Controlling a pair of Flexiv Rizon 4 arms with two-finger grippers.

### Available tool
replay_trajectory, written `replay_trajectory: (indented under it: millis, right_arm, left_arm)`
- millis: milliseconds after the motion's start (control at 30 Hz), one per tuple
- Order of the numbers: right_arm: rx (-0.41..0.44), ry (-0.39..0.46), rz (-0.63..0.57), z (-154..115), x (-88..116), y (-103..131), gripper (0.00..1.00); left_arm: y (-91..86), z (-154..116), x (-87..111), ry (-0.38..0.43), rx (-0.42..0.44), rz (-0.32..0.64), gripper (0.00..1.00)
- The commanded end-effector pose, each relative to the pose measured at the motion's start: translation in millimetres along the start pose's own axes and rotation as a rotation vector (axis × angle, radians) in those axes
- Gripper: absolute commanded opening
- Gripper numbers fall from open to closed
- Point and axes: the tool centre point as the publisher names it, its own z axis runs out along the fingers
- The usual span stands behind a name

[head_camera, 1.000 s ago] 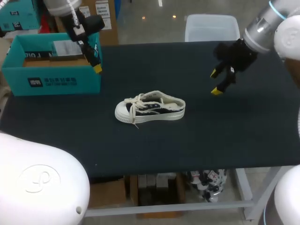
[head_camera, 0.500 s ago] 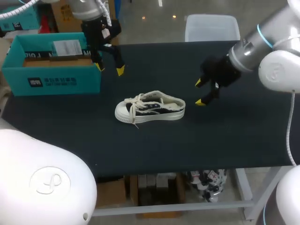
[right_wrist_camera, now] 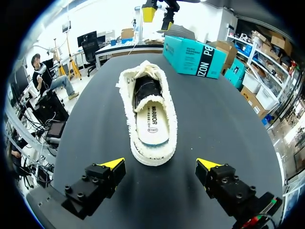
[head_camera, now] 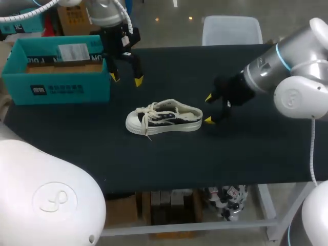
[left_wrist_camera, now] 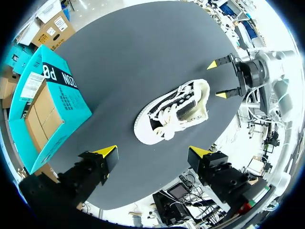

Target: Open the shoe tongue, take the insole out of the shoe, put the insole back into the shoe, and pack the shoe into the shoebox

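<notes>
The shoe sits in the middle of the table, insole inside; the shoebox is at the far left corner. The right jaws, spread, hang just beside the heel. The left jaws, spread, hang between shoe and shoebox. Nothing pins the shoe, so a nudge at the heel would likely slide it.

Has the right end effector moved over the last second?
Yes. The right end effector has come in toward the heel of the shoe, which stayed put.
</notes>
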Motion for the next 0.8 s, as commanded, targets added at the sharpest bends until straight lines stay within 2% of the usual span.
replay_trajectory:
  millis: [33,67,133,167,333,533,800]
  right_arm:
    - [-0.012,0.014,0.004,11.1,-2.0,0.9,1.00]
    - [-0.010,0.026,0.015,15.3,-0.7,2.7,1.00]
    - [-0.013,0.034,0.021,20.1,0.4,3.1,1.00]
    - [-0.014,0.040,0.029,21.8,0.3,2.1,1.00]
    - [-0.024,0.041,0.054,25.9,1.1,0.4,1.00]
    - [-0.040,0.046,0.070,32.6,-1.1,1.1,1.00]
    - [-0.068,0.078,0.077,49.8,1.1,1.2,1.00]
  left_arm:
    - [-2.7,11.9,12.1,-0.048,0.085,-0.164,1.00]
    - [-4.7,16.9,17.6,-0.079,0.140,-0.249,1.00]
    - [-3.0,25.6,25.6,-0.061,0.156,-0.285,1.00]
    - [-3.5,29.1,28.6,-0.082,0.182,-0.313,1.00]
    - [-2.8,36.6,38.6,-0.034,0.171,-0.321,1.00]
    - [-8.1,42.9,39.3,-0.002,0.175,-0.364,1.00]
    - [-17.6,54.5,43.7,-0.032,0.175,-0.395,1.00]
